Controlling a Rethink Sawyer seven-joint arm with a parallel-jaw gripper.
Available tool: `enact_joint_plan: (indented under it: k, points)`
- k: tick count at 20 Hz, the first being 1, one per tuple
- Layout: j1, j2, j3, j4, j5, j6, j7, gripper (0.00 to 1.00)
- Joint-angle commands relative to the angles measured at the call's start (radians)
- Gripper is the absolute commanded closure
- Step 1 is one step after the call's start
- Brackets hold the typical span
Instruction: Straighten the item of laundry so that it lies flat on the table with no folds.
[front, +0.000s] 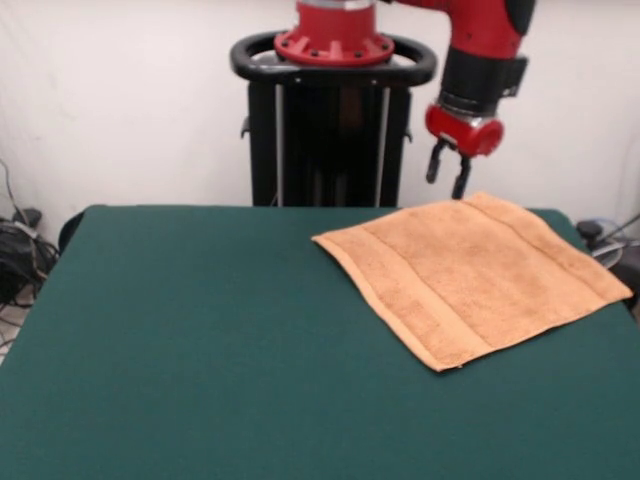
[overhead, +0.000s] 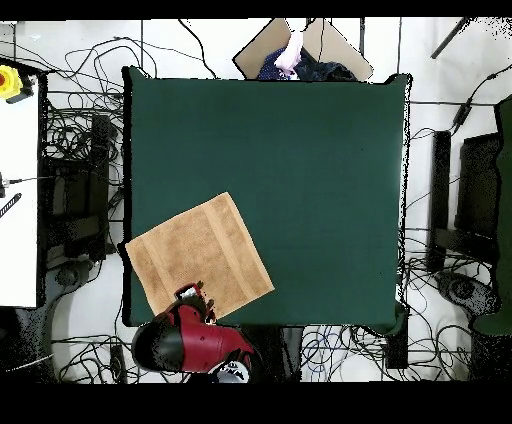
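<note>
Towel (front: 470, 275) flat on table (front: 200, 340); gripper (front: 447, 172) parted, empty, above far edge.

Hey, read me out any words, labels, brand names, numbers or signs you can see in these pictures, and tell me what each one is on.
None: neither view shows any readable text.
The towel has only woven band stripes, no lettering.
The green table is plain.
The red arm and its gripper carry no legible marking.
The yellow and red object at the overhead view's left edge is too small to tell whether it carries any text.
</note>
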Motion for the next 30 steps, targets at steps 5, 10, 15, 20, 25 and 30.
enact_joint_plan:
  k: [5, 10, 15, 20, 25, 30]
  points:
    - [-0.025, 0.26, 0.025, -0.055, -0.096, -0.159, 0.092, 0.0]
    - [-0.024, 0.33, -0.023, -0.09, -0.113, -0.232, 0.09, 0.0]
    - [0.001, 0.35, -0.037, -0.089, -0.095, -0.294, 0.112, 0.0]
    - [0.022, 0.383, -0.051, -0.094, -0.065, -0.353, 0.124, 0.0]
    - [-0.013, 0.332, -0.036, -0.07, -0.086, -0.327, 0.112, 0.0]
    - [-0.051, 0.17, -0.013, -0.022, -0.11, -0.185, 0.073, 0.0]
